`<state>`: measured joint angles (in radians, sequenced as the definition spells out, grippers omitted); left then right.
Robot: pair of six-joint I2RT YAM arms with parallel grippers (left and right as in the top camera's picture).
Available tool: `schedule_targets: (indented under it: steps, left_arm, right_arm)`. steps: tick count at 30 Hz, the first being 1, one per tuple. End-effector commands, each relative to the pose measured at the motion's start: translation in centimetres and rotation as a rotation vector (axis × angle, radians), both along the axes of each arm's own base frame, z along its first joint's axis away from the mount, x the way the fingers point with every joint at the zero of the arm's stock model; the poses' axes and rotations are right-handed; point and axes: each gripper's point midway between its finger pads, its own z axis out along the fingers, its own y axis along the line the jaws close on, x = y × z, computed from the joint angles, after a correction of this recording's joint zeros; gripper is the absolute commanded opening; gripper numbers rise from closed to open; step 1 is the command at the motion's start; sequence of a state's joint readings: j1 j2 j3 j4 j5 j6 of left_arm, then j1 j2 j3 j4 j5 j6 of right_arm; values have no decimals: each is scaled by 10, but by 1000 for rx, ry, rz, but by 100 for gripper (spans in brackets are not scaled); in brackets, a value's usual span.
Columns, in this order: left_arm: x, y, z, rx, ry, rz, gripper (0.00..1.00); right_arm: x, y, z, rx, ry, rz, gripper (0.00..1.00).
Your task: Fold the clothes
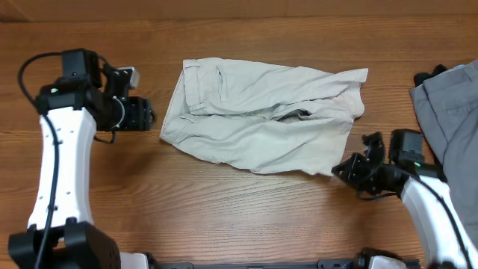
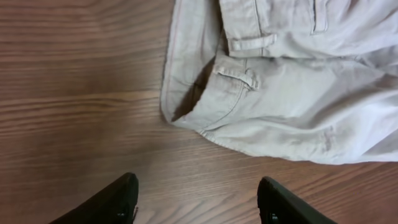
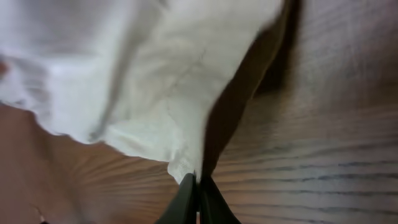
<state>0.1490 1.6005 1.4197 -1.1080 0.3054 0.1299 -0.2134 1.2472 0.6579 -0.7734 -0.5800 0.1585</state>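
My right claw (image 3: 199, 186) is shut on just the shorts' (image 1: 254, 123) hem tip; so thin a bite may slip when lifted

Cream shorts (image 1: 261, 123), folded in half, rumpled

left arm (image 1: 63, 157) reaches toward the waistband end of the shorts (image 1: 254, 112); left gripper (image 1: 151, 116) sits just beside that edge, not touching, fingers (image 2: 118, 200) spread wide. right arm (image 1: 437, 217) angles toward the shorts' near leg corner, right gripper (image 3: 198, 185) pinched tight on the hem tip.
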Motion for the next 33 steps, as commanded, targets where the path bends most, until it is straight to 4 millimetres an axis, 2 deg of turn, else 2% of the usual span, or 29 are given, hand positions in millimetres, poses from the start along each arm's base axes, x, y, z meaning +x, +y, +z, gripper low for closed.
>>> schedule_targets:
  steps: [1,5,8,10,15,18,19,22,23,27,29,33]
  left_arm:
    - [-6,-11,-46,1,111,-22,65]
    - [-7,-13,-94,-11,201,7,64]
    - [-6,-10,-122,-4,260,15,58]
    - [-2,-4,-133,21,260,15,59]
    - [21,-7,-134,30,143,-91,60]
    - [26,-10,-133,49,114,-130,58]
    - [26,-10,-134,55,115,-136,54]
    - [22,-16,-136,48,122,-160,29]
    - [20,-18,-138,48,128,-170,25]
    - [6,-33,-150,11,143,-223,18]
    - [1,-38,-155,-14,148,-233,4]
    - [-9,-38,-153,-25,187,-230,4]
  right_arm:
    - [14,0,38,2,-126,-27,4]
    - [11,-1,56,-10,-184,-53,4]
    - [11,-6,62,-46,-214,-67,4]
    - [12,-6,64,-48,-217,-68,4]
    - [12,-6,65,-47,-216,-68,4]
    - [13,-6,65,-48,-217,-68,4]
    - [12,-6,65,-48,-217,-68,4]
    - [13,-6,65,-48,-218,-68,4]
    - [13,-6,65,-48,-220,-68,4]
    - [15,-6,66,-50,-230,-68,4]
    - [16,-7,69,-51,-233,-68,4]
    - [18,-8,82,-56,-243,-68,4]
